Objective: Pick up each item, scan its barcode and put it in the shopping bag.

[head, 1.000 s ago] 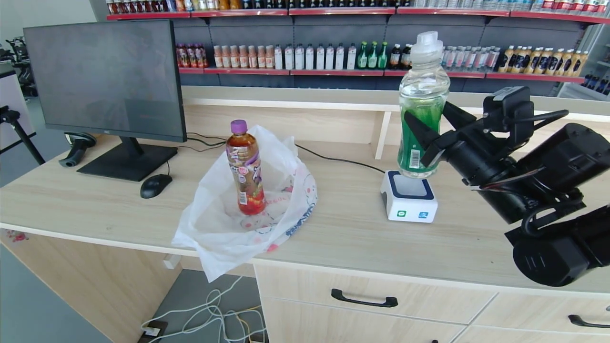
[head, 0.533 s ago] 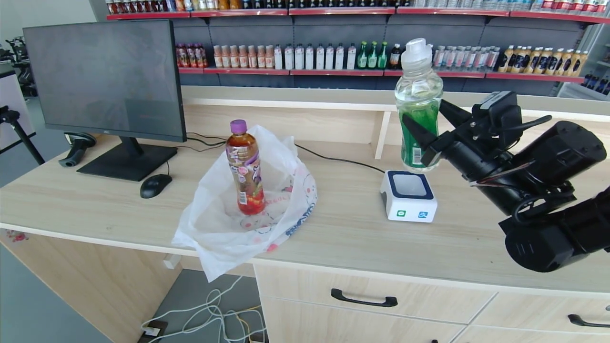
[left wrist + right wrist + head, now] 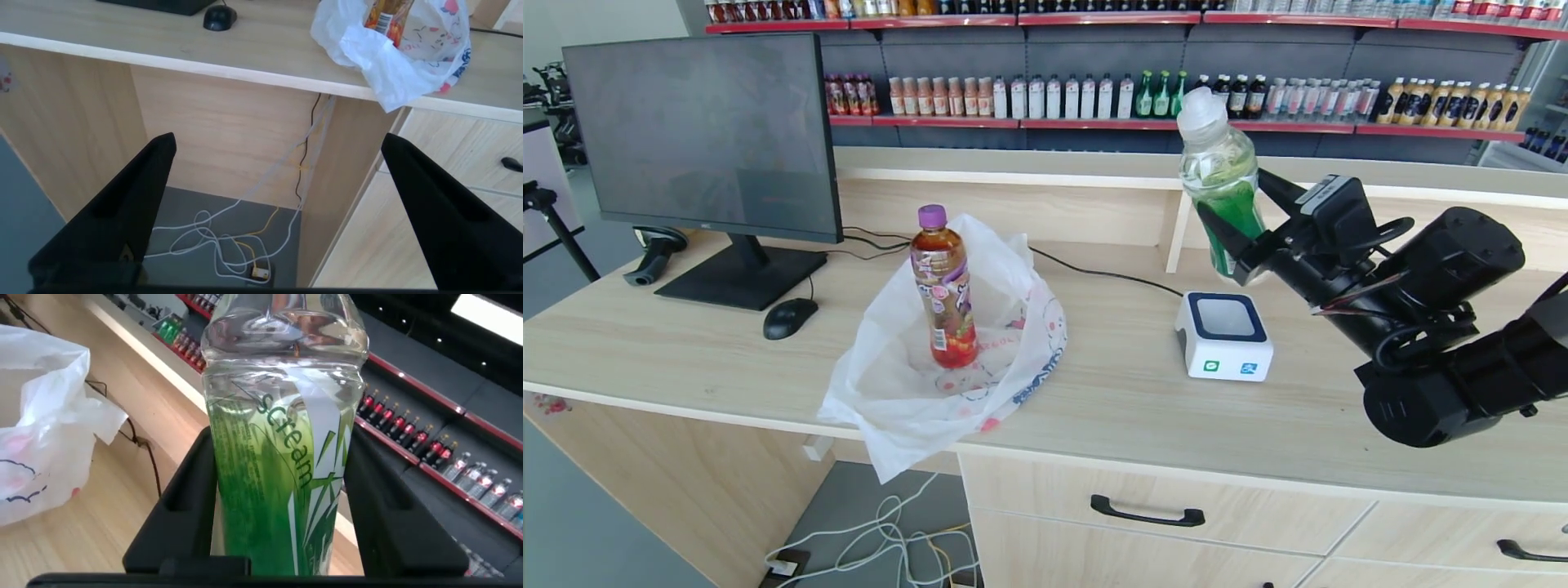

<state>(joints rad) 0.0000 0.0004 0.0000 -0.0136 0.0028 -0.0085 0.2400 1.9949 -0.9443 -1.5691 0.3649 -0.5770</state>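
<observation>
Green bottle (image 3: 1218, 163) ×1 clamped in right gripper (image 3: 1232, 194) | tea bottle (image 3: 943, 286) ×1 in shopping bag (image 3: 890, 392) | left gripper (image 3: 278, 145) spread wide

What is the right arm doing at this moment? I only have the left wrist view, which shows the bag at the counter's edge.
Observer: The right gripper holds a green-labelled bottle in the air above the counter.
Operator: Is it upright?
Observer: No, it is tilted; its cap leans toward the robot's left.
Operator: Any scanner nearby?
Observer: Yes, a white scanner sits on the counter, lower than the bottle and to the right of the shopping bag.
</observation>
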